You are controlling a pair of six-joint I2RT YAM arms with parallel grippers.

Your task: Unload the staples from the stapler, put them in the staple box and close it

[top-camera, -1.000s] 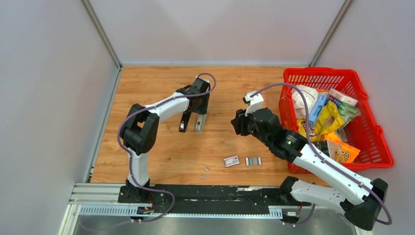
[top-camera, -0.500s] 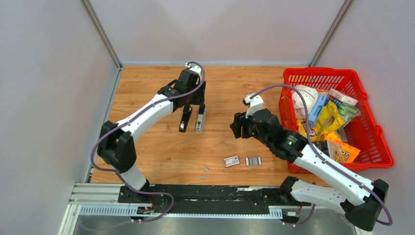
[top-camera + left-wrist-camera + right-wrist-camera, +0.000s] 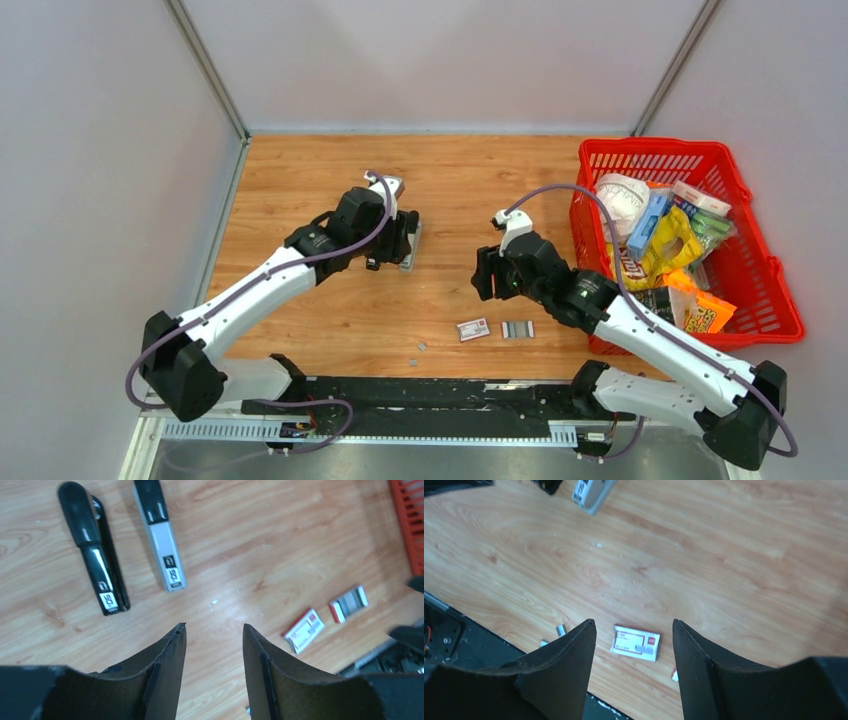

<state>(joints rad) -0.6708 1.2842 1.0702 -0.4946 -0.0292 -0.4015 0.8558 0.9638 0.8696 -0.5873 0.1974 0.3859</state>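
Two staplers lie side by side on the wood, one black, one grey with a black top; the grey one shows in the top view [image 3: 411, 248]. A ribbed grey strip of staples [image 3: 517, 329] lies near the front edge, also in the left wrist view [image 3: 349, 602]. Small staple bits [image 3: 560, 628] lie by the table edge. My left gripper [image 3: 214, 626] is open and empty, just near of the staplers [image 3: 392, 247]. My right gripper [image 3: 633, 621] is open and empty, above the red-and-white box [image 3: 635, 643], at mid-table in the top view [image 3: 487, 278].
The red-and-white cardboard box [image 3: 473, 329] lies left of the staple strip. A red basket [image 3: 745, 270] full of snack packets stands at the right. A black rail [image 3: 430, 395] runs along the table's near edge.
My left arm has swung up and left, drawing its gripper back from over the staplers' far end. My right gripper has shifted slightly nearer. The staplers have not moved.
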